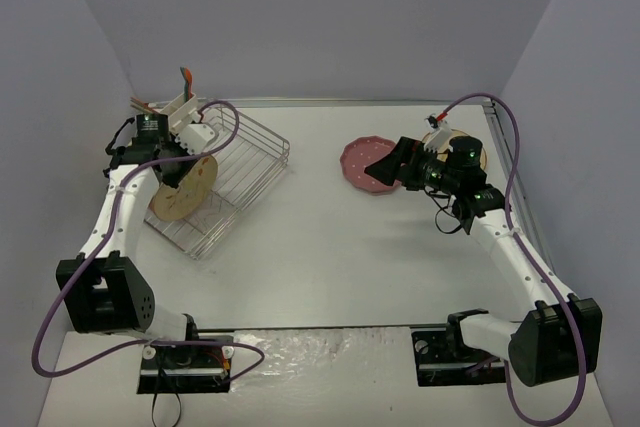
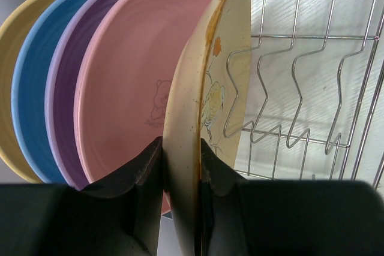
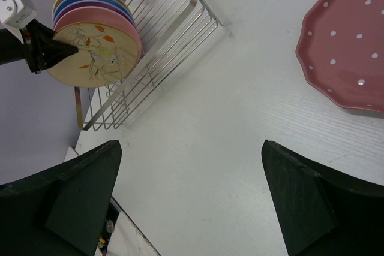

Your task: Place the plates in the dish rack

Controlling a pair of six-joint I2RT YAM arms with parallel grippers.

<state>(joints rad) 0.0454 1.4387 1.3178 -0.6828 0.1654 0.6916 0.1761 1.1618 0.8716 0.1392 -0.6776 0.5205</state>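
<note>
Cream floral plate (image 2: 204,118) stood on edge for the dish rack (image 2: 300,88) slot, left end effector (image 2: 180,166) clamped on its rim; right end effector (image 3: 192,196) gaped empty.

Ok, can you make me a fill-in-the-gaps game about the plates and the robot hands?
1. The left gripper is shut on the floral plate, which stands right beside the ___ one.
2. The right gripper is wide ___.
3. The dotted plate lies flat on the ___.
4. The dish rack holds ___ plain plates.

Missing words: pink; open; table; four.
</note>
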